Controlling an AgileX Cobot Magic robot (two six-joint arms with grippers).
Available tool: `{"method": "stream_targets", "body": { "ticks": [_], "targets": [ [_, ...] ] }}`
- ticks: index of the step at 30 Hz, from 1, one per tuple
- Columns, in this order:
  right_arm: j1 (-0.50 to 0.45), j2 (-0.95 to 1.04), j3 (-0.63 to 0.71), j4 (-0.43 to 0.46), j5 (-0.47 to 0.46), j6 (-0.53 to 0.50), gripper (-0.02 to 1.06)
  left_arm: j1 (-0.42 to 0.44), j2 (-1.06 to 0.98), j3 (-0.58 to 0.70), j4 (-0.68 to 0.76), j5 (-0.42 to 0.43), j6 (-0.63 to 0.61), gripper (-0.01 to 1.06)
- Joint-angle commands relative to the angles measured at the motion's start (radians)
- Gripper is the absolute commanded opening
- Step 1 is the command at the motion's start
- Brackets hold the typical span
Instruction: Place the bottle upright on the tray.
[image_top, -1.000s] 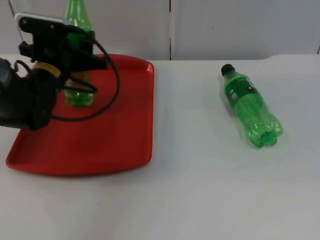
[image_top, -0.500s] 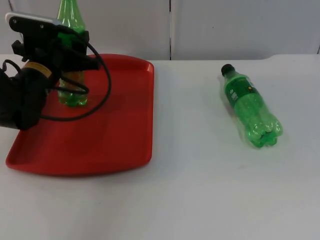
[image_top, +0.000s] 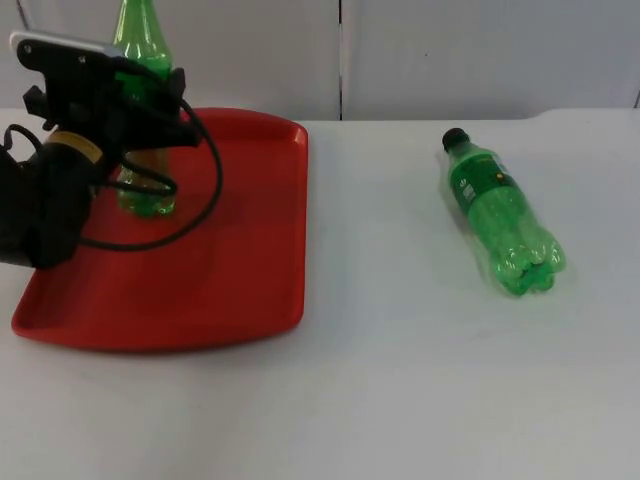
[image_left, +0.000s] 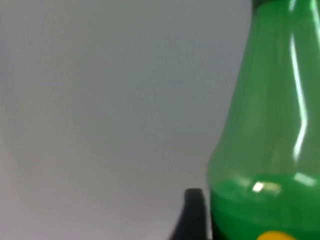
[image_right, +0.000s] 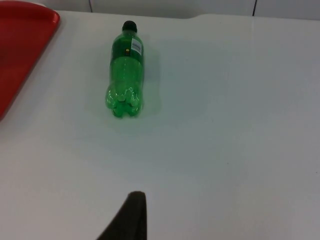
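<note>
A green plastic bottle (image_top: 137, 38) stands upright at the back left of the red tray (image_top: 235, 255). My left gripper (image_top: 140, 135) is shut on its middle, and the bottle's base (image_top: 146, 198) rests on the tray floor. In the left wrist view the green bottle (image_left: 267, 150) sits right against a black fingertip (image_left: 194, 215). A second green bottle (image_top: 500, 212) with a black cap lies on its side on the white table at the right, cap towards the wall. My right gripper (image_right: 131, 216) waits well above and short of that lying bottle (image_right: 125, 70).
The grey partition wall (image_top: 450, 55) runs close behind the tray and the standing bottle. White table top (image_top: 400, 380) spreads between the tray and the lying bottle and along the front. The tray's corner (image_right: 27, 30) shows in the right wrist view.
My left gripper has carried the upright bottle a little to the left along the tray's back. Over the last half second it has hardly moved. The lying bottle has stayed put.
</note>
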Motion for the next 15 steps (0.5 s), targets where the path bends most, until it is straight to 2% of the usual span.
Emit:
{"method": "stream_targets", "body": {
  "ticks": [1,3,13,15],
  "targets": [
    [-0.006,-0.003,0.002,0.003,-0.009,-0.007,1.05,0.0,0.005,0.009,0.009,0.026,-0.011,0.74],
    [-0.006,-0.003,0.002,0.003,-0.009,-0.007,1.05,0.0,0.005,0.009,0.009,0.026,-0.016,0.82],
    [-0.006,-0.003,0.002,0.003,-0.009,-0.007,1.05,0.0,0.005,0.009,0.028,0.026,-0.016,0.82],
    [-0.006,-0.003,0.002,0.003,-0.009,-0.007,1.05,0.0,0.005,0.009,0.036,0.026,-0.016,0.87]
  ]
}}
